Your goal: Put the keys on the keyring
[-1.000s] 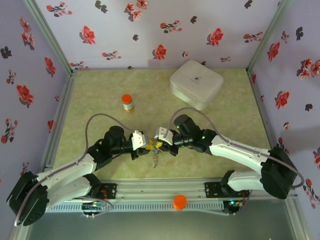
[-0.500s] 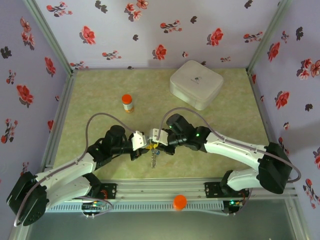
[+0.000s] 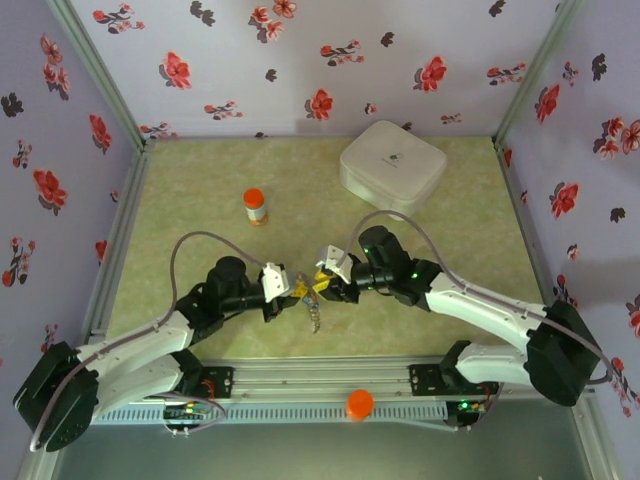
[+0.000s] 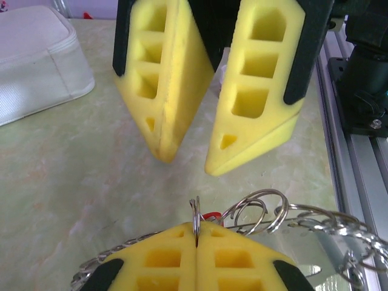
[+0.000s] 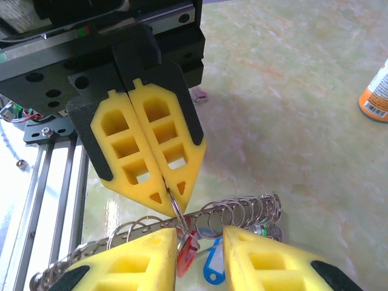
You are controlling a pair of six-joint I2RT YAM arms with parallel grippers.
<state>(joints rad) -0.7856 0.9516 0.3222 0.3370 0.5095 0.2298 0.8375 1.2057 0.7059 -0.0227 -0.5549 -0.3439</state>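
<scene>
My left gripper (image 4: 196,227) is fully shut, tips pinching one thin wire loop of the keyring (image 5: 242,209). My right gripper (image 5: 200,236) is partly open with nothing clamped, and a red tag (image 5: 187,257) hangs loose in its gap.

Risks:
- The pinch is only at the very tips of soft foam. Any tug or twist from the right side could pop the loop out and drop the whole chain onto the table (image 3: 200,180).
- The right fingers could close on the tag or the wrong coil, because everything is bunched together.
- The chain is limp and may swing.

The keyring is a silvery-grey chain of small wire coils. It hangs between the two grippers over the table's near edge, well apart from the bottle (image 3: 255,206). The keys (image 5: 213,267), one with a blue head, dangle just under it.
</scene>
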